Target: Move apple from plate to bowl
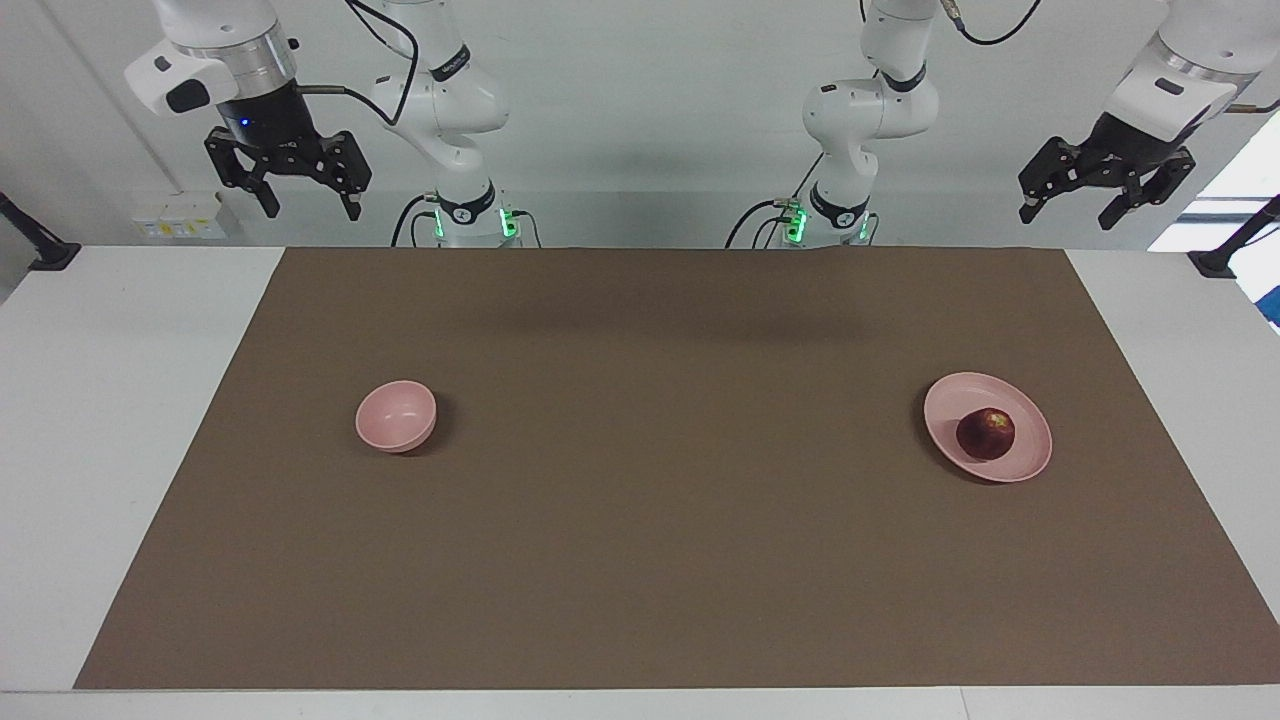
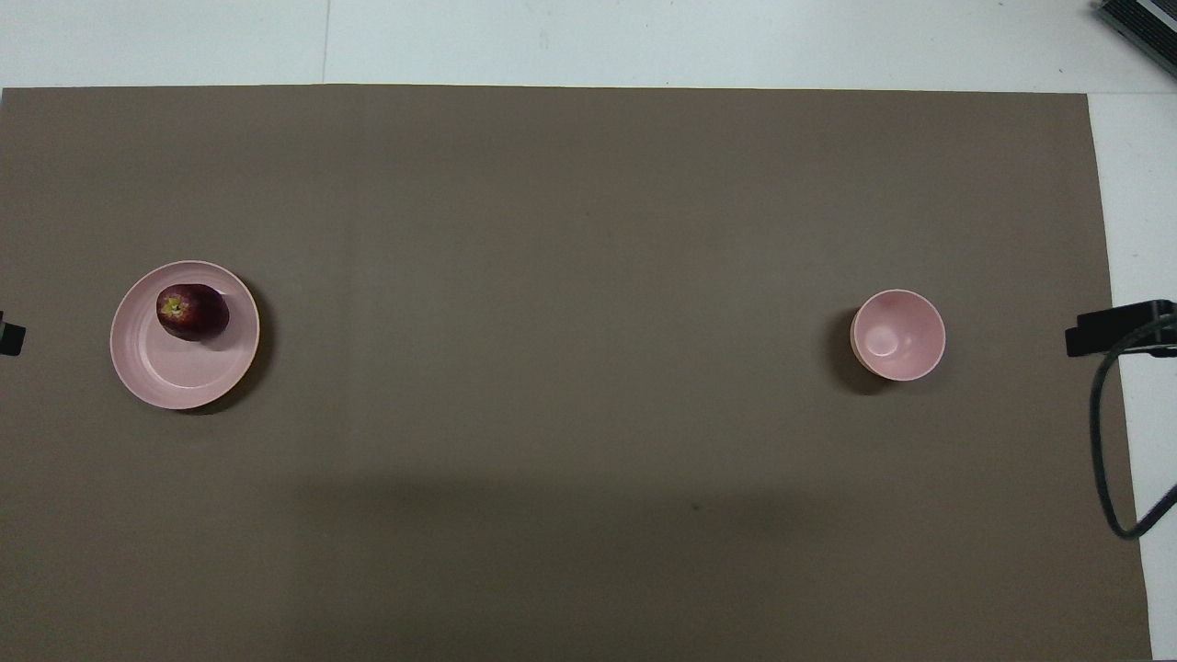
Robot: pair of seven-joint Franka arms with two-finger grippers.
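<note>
The dark red apple (image 1: 986, 433) (image 2: 191, 312) lies on the flat pale pink plate (image 1: 1030, 458) (image 2: 175, 377) toward the left arm's end of the table. The small pale pink bowl (image 1: 396, 415) (image 2: 898, 335) stands empty toward the right arm's end. My left gripper (image 1: 1078, 205) is open and empty, raised high by the robots' edge of the table at the left arm's end. My right gripper (image 1: 309, 205) is open and empty, raised high at the right arm's end. Neither gripper shows clearly in the overhead view.
A brown mat (image 1: 640, 560) (image 2: 570, 230) covers most of the white table (image 1: 110, 400). Black clamp mounts (image 1: 1225, 250) (image 1: 40, 245) sit at the table's two ends. A black cable (image 2: 1108, 441) loops at the right arm's end.
</note>
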